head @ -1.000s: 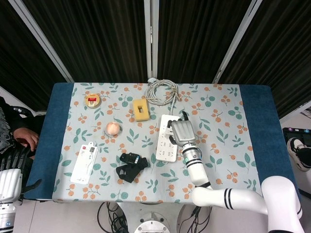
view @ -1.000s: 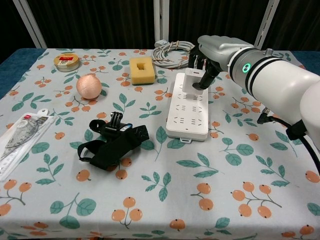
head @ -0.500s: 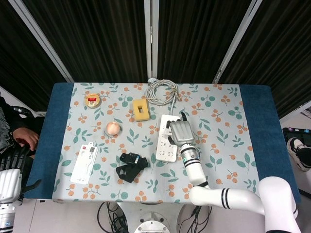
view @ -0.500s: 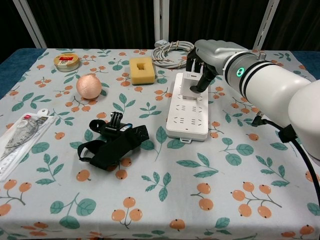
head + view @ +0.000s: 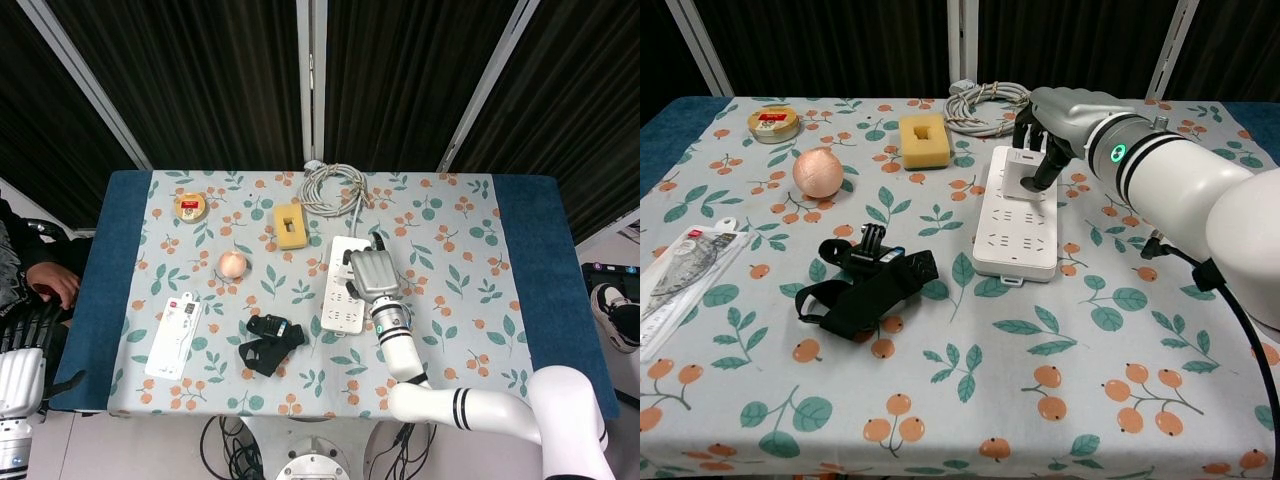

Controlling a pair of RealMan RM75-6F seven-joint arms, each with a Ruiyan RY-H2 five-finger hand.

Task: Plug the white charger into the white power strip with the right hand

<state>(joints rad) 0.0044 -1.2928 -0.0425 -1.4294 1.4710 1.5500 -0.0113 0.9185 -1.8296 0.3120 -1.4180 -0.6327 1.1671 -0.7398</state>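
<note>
Right hand [image 5: 1055, 125] over the far end of the white power strip [image 5: 1015, 225], fingers [image 5: 1045, 165] curled down around the white charger [image 5: 1020, 172] and gripping it. Charger standing upright, its bottom right on the strip's far sockets; cannot tell if fully pushed in. From the head view, same hand [image 5: 370, 272] covering the strip's [image 5: 340, 300] upper part.

Left hand [image 5: 22, 375] low by the table's [image 5: 120, 260] near left corner, off the cloth; cannot tell how its fingers lie.

Coiled grey cable [image 5: 985, 105] just behind the strip. Yellow sponge [image 5: 923, 140] to its left. Pink ball [image 5: 818, 172] and small round tin [image 5: 773, 123] further left. Black camera strap mount [image 5: 870, 285] in front, near the strip. Packaged item [image 5: 685, 280] at the left edge.
</note>
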